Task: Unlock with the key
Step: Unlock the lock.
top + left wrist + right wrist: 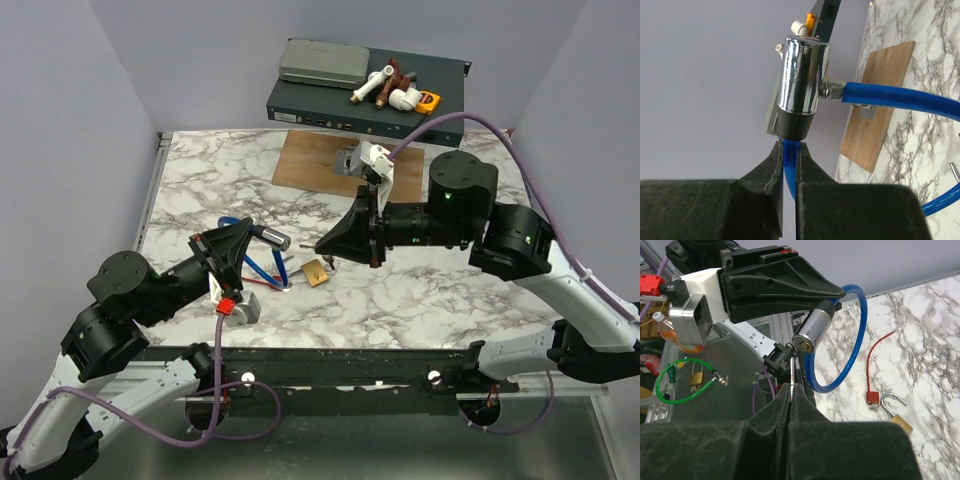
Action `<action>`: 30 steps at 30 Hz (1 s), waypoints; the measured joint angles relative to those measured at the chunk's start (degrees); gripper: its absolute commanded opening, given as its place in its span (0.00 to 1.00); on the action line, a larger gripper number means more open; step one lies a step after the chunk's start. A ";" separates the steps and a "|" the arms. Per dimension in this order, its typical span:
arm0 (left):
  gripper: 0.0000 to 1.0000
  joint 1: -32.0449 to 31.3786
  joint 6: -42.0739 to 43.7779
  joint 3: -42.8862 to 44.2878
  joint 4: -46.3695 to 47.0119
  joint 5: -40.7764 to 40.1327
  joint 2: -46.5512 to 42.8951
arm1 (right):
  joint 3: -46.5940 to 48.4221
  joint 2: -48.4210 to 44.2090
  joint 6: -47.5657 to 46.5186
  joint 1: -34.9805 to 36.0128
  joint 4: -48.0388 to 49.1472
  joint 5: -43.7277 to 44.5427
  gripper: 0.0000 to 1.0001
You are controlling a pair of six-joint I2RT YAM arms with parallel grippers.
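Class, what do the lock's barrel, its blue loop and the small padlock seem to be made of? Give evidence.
Barrel: likely polished or chromed metal; mirror-like reflections. Blue loop: apparently glossy plastic sheath, core unseen; smooth sheen, curves freely. Padlock: probably brass body, yellow-gold tone; silvery metal shackle.

1x blue cable lock [274, 238], 1x open brass padlock [318, 272], 1x wood brd [312, 158]

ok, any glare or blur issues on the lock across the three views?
Left wrist: glare streaks on the chrome lock cylinder, otherwise sharp. Right wrist: near fingers soft and dark, keyhole readable. Top external: even light, soft shadows, no blur.
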 measured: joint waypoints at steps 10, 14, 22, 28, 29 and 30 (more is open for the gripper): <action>0.00 0.00 0.50 -0.20 0.02 -0.98 0.52 | -0.55 2.56 0.59 0.00 0.50 1.44 0.01; 0.00 0.00 1.33 -0.98 0.00 -1.29 0.50 | -1.14 2.56 0.92 0.00 1.31 1.53 0.01; 0.00 0.00 1.77 -1.29 0.00 -1.60 0.50 | -1.92 2.56 1.07 0.00 2.14 2.14 0.01; 0.00 0.00 1.99 -1.31 0.00 -1.68 0.46 | -1.95 2.58 1.09 0.00 2.40 3.23 0.01; 0.00 0.00 2.05 -1.33 0.00 -1.68 0.42 | -1.95 2.60 1.14 0.00 2.40 3.41 0.01; 0.00 0.00 2.16 -1.33 0.00 -1.70 0.37 | -1.95 2.60 1.27 0.00 2.40 3.65 0.01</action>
